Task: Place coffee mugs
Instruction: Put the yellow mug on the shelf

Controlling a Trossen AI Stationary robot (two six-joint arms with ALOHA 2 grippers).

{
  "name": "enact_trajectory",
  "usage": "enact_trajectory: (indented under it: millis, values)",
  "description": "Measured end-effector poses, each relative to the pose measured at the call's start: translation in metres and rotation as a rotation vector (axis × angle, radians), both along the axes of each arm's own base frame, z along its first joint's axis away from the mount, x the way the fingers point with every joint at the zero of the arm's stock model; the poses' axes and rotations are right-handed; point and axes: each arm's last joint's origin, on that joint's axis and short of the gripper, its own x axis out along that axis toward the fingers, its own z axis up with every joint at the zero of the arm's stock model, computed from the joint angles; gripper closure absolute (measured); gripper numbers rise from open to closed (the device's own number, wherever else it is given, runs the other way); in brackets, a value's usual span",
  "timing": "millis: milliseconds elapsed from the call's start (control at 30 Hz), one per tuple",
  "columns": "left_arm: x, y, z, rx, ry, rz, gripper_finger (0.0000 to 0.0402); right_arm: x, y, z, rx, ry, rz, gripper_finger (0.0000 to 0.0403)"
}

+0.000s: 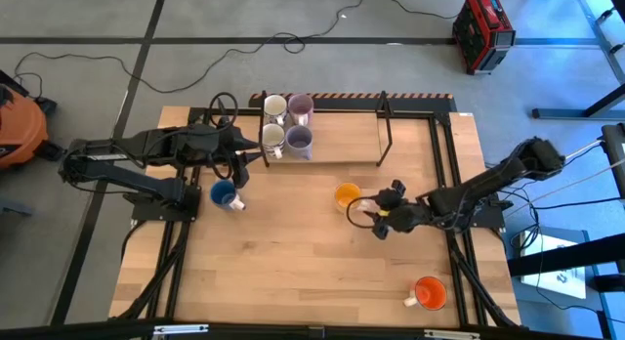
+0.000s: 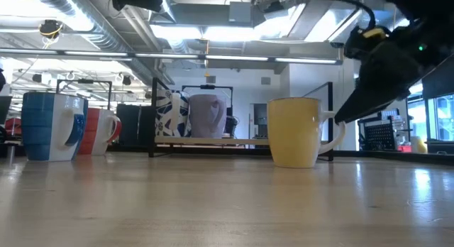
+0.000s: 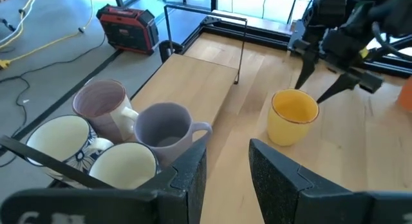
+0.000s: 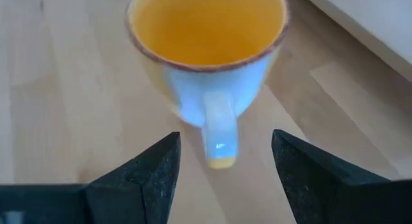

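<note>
A yellow-orange mug stands upright mid-table, its handle toward my right gripper. That gripper is open, with one finger on each side of the handle and clear of it. Two cream and two lavender mugs stand on the left end of a wooden board. A blue mug stands on the table below my left gripper, which hovers open and holds nothing. A red mug shows behind the blue one in the low view. An orange mug stands near the table's near right corner.
A thin black metal frame rises at the board's right end and along the table's far edge. Bare wood lies between the yellow-orange mug and the board. A red case and cables lie on the floor beyond the table.
</note>
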Motion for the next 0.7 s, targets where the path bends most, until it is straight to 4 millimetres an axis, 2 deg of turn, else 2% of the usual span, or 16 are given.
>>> enact_trajectory:
  millis: [200,333,467,700]
  values:
    - [0.000,0.000,0.000,-0.019,-0.010,0.010,0.0292,0.009,-0.007,-0.004,-0.015,-0.031,0.016,0.0175]
    - [0.000,0.000,0.000,-0.021,-0.013,0.010,0.0292,0.016,-0.010,-0.015,-0.007,0.005,0.050,0.0202]
    - [0.000,0.000,0.000,-0.023,-0.014,0.012,0.0292,0.020,-0.008,-0.020,0.002,0.002,0.057,0.0255]
    - [0.000,0.000,0.000,-0.023,-0.014,0.013,0.0292,0.020,-0.007,-0.021,0.024,0.009,0.080,0.0372]
